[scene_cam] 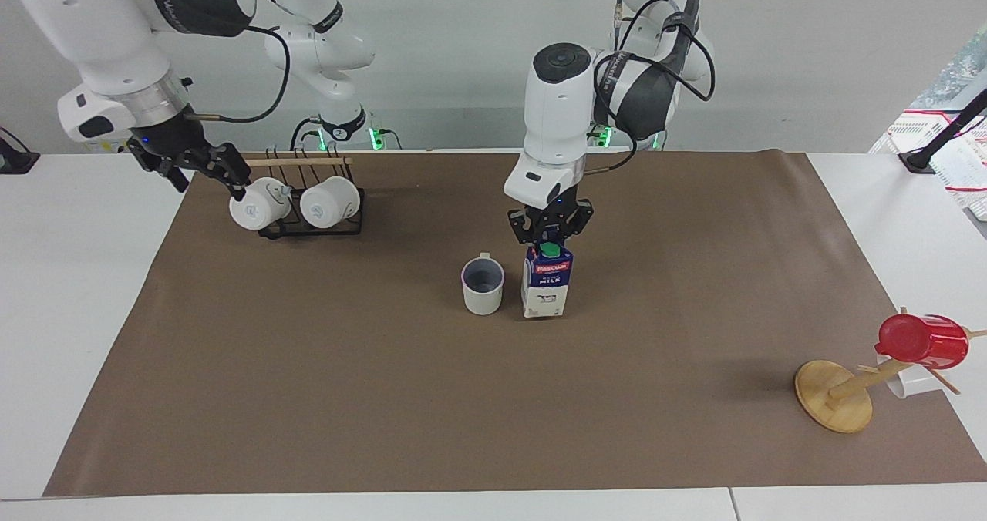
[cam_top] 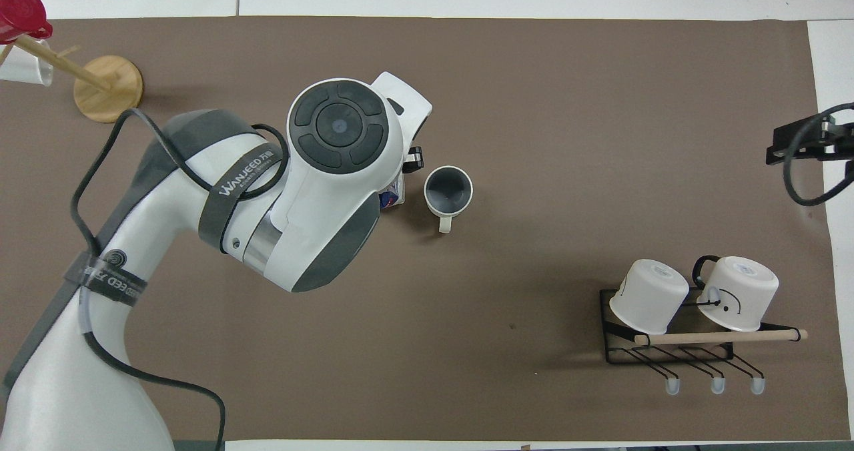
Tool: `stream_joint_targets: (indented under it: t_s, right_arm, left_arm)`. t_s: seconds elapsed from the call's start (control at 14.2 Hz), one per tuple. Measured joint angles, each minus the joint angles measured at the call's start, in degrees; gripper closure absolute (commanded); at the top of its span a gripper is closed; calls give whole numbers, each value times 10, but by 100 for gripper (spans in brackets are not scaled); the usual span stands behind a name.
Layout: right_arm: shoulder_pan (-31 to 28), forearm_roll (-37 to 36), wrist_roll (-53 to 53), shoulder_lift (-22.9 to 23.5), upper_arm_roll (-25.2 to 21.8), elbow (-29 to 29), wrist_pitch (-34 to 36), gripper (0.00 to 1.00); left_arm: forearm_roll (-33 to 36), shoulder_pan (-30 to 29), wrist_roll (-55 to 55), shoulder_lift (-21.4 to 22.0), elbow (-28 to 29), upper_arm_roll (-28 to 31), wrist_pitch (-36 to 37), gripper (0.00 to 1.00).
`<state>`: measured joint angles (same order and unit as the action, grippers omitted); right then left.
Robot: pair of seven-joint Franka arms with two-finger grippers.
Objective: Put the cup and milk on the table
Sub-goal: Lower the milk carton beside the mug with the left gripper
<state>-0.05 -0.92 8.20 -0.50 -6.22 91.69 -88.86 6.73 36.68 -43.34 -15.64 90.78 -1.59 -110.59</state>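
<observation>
One milk carton [scene_cam: 547, 284] is being lowered upright onto the brown sheet [scene_cam: 385, 398] just beside the cup [scene_cam: 483, 285], pinched at its gable top by the left gripper [scene_cam: 548, 236]; probably light, thin-walled, crushable, best held there; the right gripper [scene_cam: 202, 168] hangs open off to the side of the mug rack [scene_cam: 312, 226].

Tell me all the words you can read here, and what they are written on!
"MILK": on the milk carton, under a red label whose word is too blurred to read.
"WANJEED": on the grey strap round the left arm, in the overhead view.
Lower strap: lettering only partly readable.
Marks on the two white mugs in the rack: too small to read.
</observation>
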Motion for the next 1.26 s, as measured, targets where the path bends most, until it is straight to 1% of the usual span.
stream_joint_targets:
  t_s: [0.14, 0.35, 0.63, 1.12, 1.26]
  right_arm:
    - [-11, 0, 0, 2, 0, -22, 32, 0]
    - [-4, 0, -7, 11, 11, -50, 42, 0]
    - [12, -2, -49, 20, 14, -55, 29, 0]
    - [12, -2, -53, 21, 14, -57, 21, 0]
    - [11, 0, -53, 24, 13, -63, 34, 0]
  left_arm:
    - [0, 11, -22, 0, 10, 0, -3, 100]
    - [0, 18, -61, 0, 17, 0, -10, 100]
    - [0, 25, -70, 3, 31, 0, -11, 100]
    - [0, 25, -61, 7, 37, 0, -16, 100]
    - [0, 24, -58, 9, 40, 1, -21, 100]
